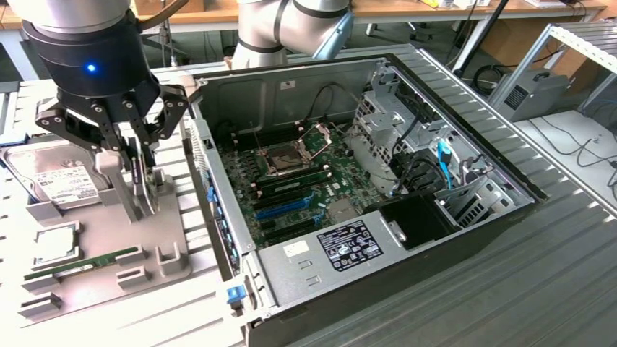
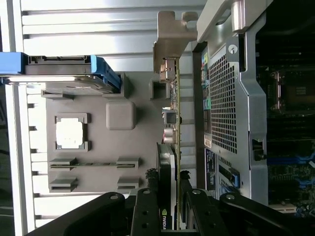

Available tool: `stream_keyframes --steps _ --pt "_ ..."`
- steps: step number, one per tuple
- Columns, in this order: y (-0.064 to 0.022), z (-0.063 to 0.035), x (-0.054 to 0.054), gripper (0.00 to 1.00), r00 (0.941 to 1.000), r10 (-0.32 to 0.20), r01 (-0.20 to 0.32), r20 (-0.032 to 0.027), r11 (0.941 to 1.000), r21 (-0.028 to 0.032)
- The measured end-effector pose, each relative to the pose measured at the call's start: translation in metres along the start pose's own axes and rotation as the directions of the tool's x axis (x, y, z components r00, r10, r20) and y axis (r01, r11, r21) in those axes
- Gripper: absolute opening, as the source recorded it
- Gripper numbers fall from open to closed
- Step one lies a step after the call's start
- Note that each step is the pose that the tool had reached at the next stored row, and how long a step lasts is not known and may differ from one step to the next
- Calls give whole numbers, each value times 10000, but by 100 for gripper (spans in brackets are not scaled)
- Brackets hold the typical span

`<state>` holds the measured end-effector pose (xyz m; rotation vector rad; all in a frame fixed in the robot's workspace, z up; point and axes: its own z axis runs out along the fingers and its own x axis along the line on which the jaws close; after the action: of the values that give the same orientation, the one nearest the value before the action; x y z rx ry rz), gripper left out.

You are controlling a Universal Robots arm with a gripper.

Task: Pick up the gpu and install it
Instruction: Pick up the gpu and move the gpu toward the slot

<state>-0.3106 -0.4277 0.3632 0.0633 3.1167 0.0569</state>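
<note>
In grey tray point(image 1: 92, 289), upright gpu point(image 2: 167, 164) within end effector point(image 1: 139, 196)

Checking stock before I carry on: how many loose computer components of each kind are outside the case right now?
Hard drive: 1
CPU: 1
RAM stick: 1
GPU: 1
Total: 4
</note>
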Motion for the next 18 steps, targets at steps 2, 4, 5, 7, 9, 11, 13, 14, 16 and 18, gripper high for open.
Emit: stream_keyframes --steps 2,4,5,7,9,11,13,14,16,18 --pt "0 -8 0 27 10000 0 0 1 10000 -1" --pt "1 -14 -1 27 10000 0 0 1 10000 -1" --pt "1 -17 0 27 10000 1 -1 0 10000 0" --pt "1 -21 0 27 10000 1 -1 1 10000 0" --pt "1 -26 -1 27 10000 0 0 1 10000 -1" --pt "1 -32 -1 27 10000 0 0 0 10000 0" --pt "1 -38 -1 27 10000 0 0 0 10000 0" --pt "2 -42 -1 27 10000 0 0 0 10000 0" --pt "2 -48 -1 27 10000 0 0 0 10000 0" --pt "2 -55 -1 27 10000 0 0 0 10000 -1"
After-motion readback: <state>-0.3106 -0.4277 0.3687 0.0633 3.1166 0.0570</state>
